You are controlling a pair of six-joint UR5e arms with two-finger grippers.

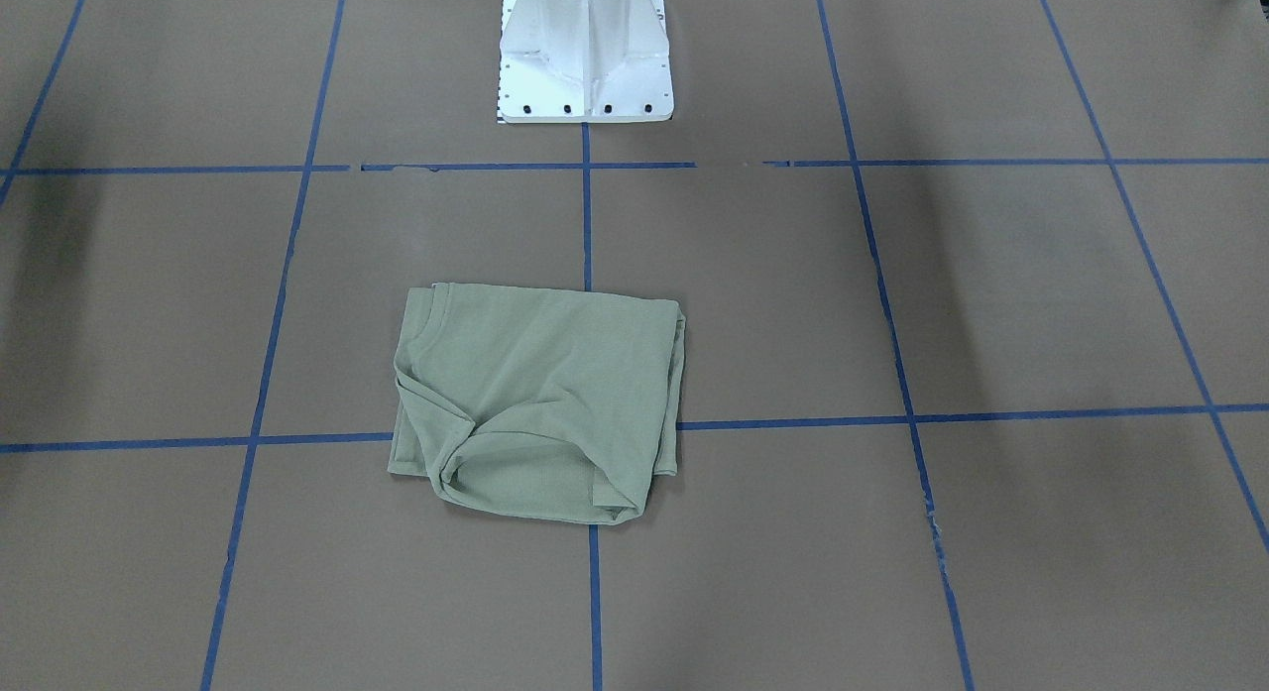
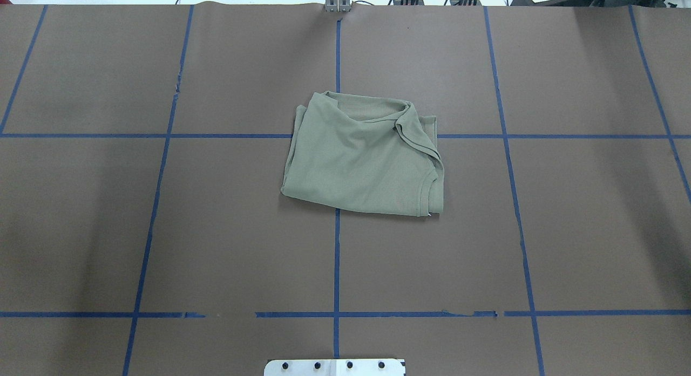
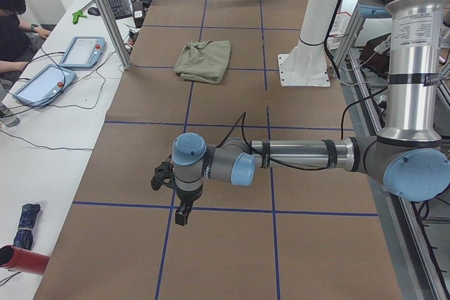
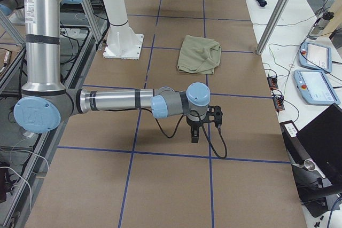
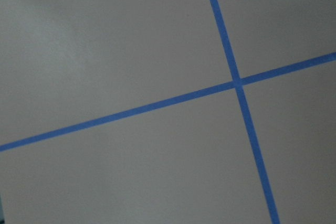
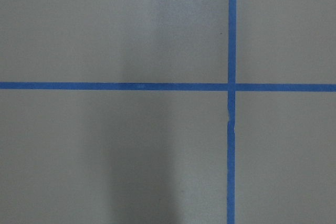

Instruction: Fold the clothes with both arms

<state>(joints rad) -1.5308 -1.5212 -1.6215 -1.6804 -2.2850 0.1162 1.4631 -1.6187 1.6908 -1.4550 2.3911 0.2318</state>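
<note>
Left gripper [image 3: 181,217] and right gripper [image 4: 195,137], grip state untellable, well apart from folded green shirt [image 2: 363,155].

even light, soft shadows, sharp

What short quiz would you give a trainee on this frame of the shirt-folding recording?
1. True or false: the left arm and the right arm both touch the shirt.
2. The shirt is: A) spread flat, sleeves out; B) folded into a compact bundle; C) hanging off an edge.
3. What does the shirt cover on the table?
Key: 1 false, both arms are apart from it; 2 B; 3 a crossing of blue tape lines.
</note>
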